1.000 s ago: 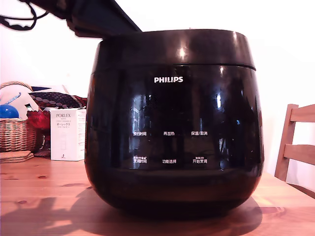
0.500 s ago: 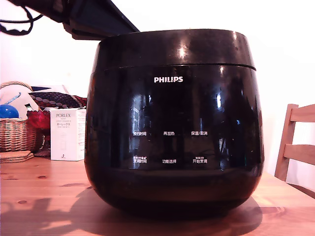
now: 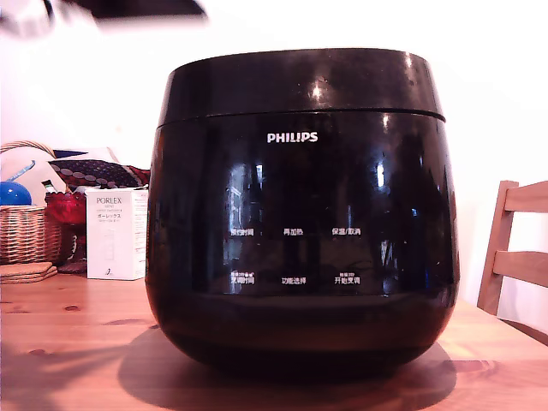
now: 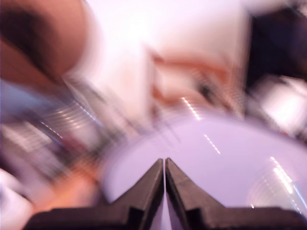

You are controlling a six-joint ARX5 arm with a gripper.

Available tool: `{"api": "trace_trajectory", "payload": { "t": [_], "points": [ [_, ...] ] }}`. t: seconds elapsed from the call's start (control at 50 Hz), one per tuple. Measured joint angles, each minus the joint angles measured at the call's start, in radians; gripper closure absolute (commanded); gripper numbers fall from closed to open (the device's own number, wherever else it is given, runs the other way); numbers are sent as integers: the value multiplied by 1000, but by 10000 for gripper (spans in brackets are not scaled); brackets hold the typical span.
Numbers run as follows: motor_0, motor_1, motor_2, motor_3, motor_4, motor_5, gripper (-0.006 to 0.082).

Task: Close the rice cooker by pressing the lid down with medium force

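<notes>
The rice cooker (image 3: 300, 231) fills the middle of the exterior view, glossy black with a white PHILIPS logo and white button labels. Its lid (image 3: 300, 81) lies flat on the body, with only a thin seam showing between them. A dark blurred part of the arm (image 3: 141, 8) shows at the top edge on the exterior view's left, clear of the lid. In the wrist view my gripper (image 4: 164, 165) is shut, its two black fingertips together with nothing between them, above the lid's shiny pale-looking top (image 4: 216, 167). That view is heavily motion-blurred.
On the wooden table (image 3: 68, 342), at the exterior view's left, stand a white PORLEX box (image 3: 117, 234), a wicker basket (image 3: 30, 231) holding a blue ball (image 3: 14, 193), and a red object (image 3: 66, 208). A wooden chair (image 3: 516, 257) stands at the exterior view's right.
The arm, which hung just above the lid's back-left edge, has lifted up and away to the top of the exterior view. The lid stays down.
</notes>
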Motion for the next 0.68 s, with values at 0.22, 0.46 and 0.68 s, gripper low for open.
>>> {"api": "trace_trajectory", "payload": {
  "t": [0.22,0.46,0.68],
  "points": [
    [97,-26,0,-2,-29,0,791],
    [198,-98,1,-7,-59,1,791],
    [243,-102,15,-5,-61,2,791]
  ]
}}
